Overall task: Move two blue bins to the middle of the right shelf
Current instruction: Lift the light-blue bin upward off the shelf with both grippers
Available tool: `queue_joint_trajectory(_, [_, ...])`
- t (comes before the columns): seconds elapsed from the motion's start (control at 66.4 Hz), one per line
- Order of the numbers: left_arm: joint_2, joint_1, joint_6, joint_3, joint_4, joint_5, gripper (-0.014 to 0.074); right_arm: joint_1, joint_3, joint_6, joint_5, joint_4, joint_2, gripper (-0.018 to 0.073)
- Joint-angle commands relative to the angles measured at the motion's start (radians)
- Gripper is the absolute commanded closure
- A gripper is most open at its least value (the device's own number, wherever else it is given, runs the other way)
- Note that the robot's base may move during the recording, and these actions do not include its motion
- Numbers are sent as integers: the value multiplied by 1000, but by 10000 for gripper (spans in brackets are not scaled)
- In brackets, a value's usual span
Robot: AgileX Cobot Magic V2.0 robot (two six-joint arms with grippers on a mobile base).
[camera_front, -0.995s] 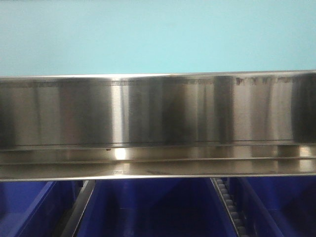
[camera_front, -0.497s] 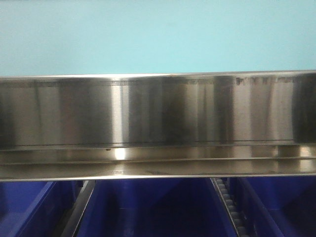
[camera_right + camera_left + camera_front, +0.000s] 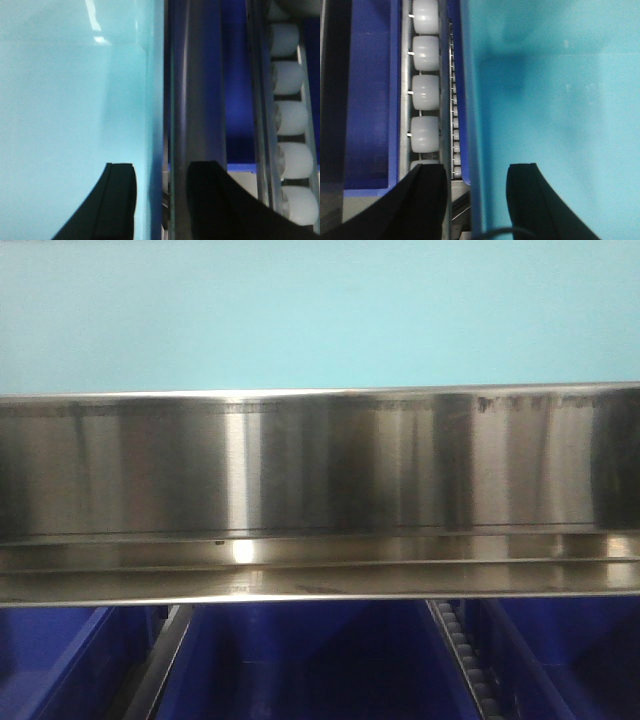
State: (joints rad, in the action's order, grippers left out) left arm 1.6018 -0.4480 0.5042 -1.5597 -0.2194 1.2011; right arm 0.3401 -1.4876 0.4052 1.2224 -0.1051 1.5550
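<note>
Two grippers are showing, one in each wrist view, and each is showing two black fingers. One light-blue bin [image 3: 550, 100] is filling the right half of the left wrist view and the left half of the right wrist view [image 3: 65, 125], a plain, smooth turquoise surface ending in a thin upright wall. The left gripper [image 3: 477, 170] is sitting at the bottom centre of its frame with its jaws apart, one finger on each side of that wall and daylight showing on both sides of it. The right gripper [image 3: 161, 165] is sitting at the bottom centre of its frame in the same way, spread across the opposite wall without pressing on it.

In the front view three dark-blue bins [image 3: 310, 660] are lying along the bottom edge, split by two roller tracks [image 3: 460, 650]. One brushed steel shelf rail [image 3: 320, 490] is spanning the middle of the frame and hiding most of those bins. A flat turquoise surface [image 3: 320, 310] is filling the top; whether it is the bin or a wall I cannot tell.

Five large white rollers [image 3: 425, 95] are running down the upper left of the left wrist view, just beside the bin wall, with a thinner row of small rollers next to them. A similar column of rollers [image 3: 290, 120] is running down the right edge of the right wrist view, with a steel bar [image 3: 195, 100] standing between it and the bin.
</note>
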Motion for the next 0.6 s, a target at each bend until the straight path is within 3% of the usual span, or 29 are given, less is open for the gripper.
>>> queue_joint_trajectory(0.0, [-1,-6,23,1,-23,9,382,-2,28,5,-1,-12,-1,396])
queue_joint_trajectory(0.588, [3,-6,23,1,-23,20,384,-2,-2,5,-14,-9,-1,396])
